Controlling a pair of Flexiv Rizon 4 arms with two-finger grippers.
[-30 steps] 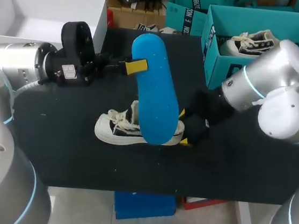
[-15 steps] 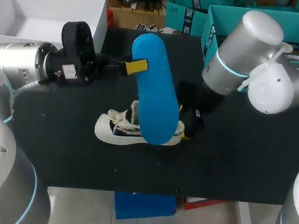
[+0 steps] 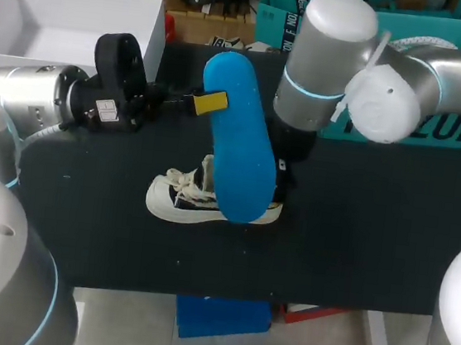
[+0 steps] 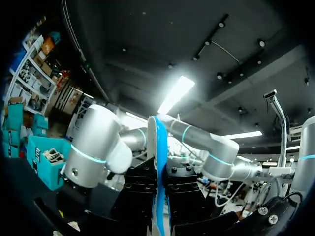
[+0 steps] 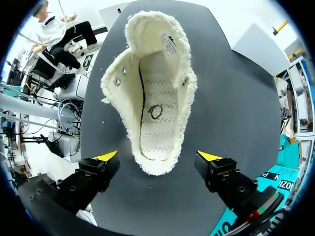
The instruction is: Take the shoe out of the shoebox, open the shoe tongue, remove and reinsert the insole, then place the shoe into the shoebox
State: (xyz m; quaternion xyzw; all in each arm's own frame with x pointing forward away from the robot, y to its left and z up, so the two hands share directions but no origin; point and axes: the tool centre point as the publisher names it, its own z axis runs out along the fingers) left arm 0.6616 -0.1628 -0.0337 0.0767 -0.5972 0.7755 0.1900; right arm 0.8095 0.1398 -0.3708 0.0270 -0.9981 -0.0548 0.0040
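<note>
Steadying the sneaker [image 5: 155,98] needs the spread-fingered right gripper [image 5: 158,156] straddling its heel squarely while the left gripper [image 3: 209,103], clamped on the blue insole [image 3: 238,144], aligns it.

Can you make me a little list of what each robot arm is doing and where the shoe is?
Shoe: on the black table, empty inside
Left tool: shut on the blue insole, which is out of the shoe
Right tool: open, over the shoe's heel, one finger on each side, not touching
</note>
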